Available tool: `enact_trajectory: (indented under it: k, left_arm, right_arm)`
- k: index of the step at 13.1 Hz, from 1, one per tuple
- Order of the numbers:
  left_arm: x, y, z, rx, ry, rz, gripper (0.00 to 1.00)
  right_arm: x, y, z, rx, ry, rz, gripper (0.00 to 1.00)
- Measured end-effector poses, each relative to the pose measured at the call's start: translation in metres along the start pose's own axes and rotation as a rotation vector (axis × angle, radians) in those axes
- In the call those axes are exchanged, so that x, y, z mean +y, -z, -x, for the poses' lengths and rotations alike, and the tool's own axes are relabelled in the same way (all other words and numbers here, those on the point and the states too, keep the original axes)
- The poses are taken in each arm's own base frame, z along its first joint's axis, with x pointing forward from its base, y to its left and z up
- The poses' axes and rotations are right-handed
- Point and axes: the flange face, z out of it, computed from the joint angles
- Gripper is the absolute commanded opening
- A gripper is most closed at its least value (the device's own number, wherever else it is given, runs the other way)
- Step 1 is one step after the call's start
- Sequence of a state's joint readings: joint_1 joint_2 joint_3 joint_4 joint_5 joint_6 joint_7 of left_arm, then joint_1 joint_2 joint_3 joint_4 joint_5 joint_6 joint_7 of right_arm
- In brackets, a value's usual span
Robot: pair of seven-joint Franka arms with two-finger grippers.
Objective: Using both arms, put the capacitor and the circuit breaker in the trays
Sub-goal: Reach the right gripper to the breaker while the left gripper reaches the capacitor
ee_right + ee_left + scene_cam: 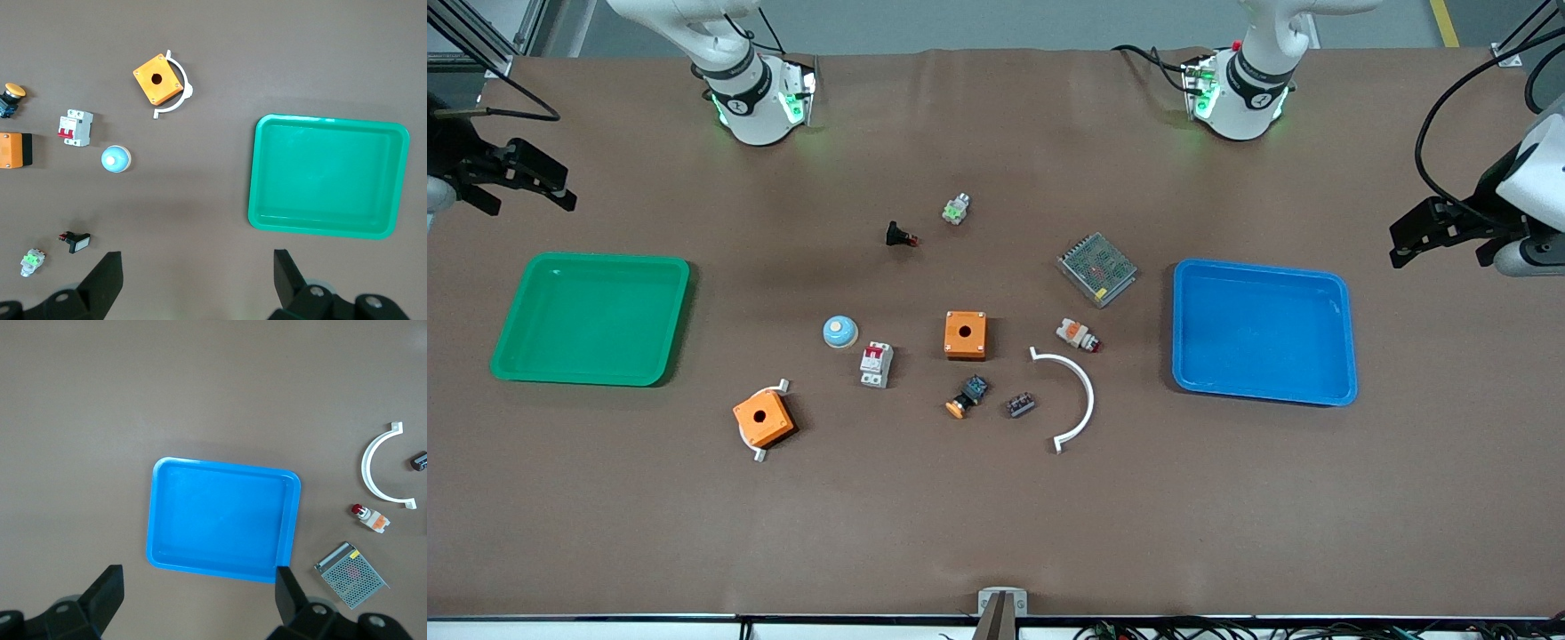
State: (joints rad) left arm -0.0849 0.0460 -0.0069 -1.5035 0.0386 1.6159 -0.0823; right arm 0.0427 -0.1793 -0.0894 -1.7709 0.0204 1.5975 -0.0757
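Front view: capacitor (1020, 405) beside white arc (1074, 398).

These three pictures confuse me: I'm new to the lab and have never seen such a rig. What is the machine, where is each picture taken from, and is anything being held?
The machine is two robot arms at a brown table. The wide picture looks down from a high camera facing them; the other two come from cameras on each arm's wrist.

The left claw hangs open over the table beside the blue tray. The right claw hangs open beside the green tray. Neither holds anything, and both trays hold nothing.

Small parts lie between the trays. The circuit breaker, white-grey with red levers, sits beside a blue dome. The capacitor, a tiny dark block, lies by a white curved bracket. Two orange boxes and a metal mesh box are also there.
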Motion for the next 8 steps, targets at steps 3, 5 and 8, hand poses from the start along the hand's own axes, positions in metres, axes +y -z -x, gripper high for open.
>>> enact_trajectory:
  k: [3, 5, 8]
  left_arm:
    - [0.001, -0.002, 0.000, -0.007, -0.002, 0.000, 1.00]
    - [0.002, -0.004, 0.000, -0.013, -0.003, 0.000, 1.00]
    - [0.008, -0.031, -0.010, -0.060, -0.011, -0.003, 1.00]
  right_arm:
    - [0.000, 0.000, 0.000, 0.000, 0.000, 0.000, 1.00]
    - [0.000, 0.000, 0.000, 0.000, 0.000, 0.000, 1.00]
    - [-0.006, -0.002, -0.002, -0.003, 0.012, 0.000, 1.00]
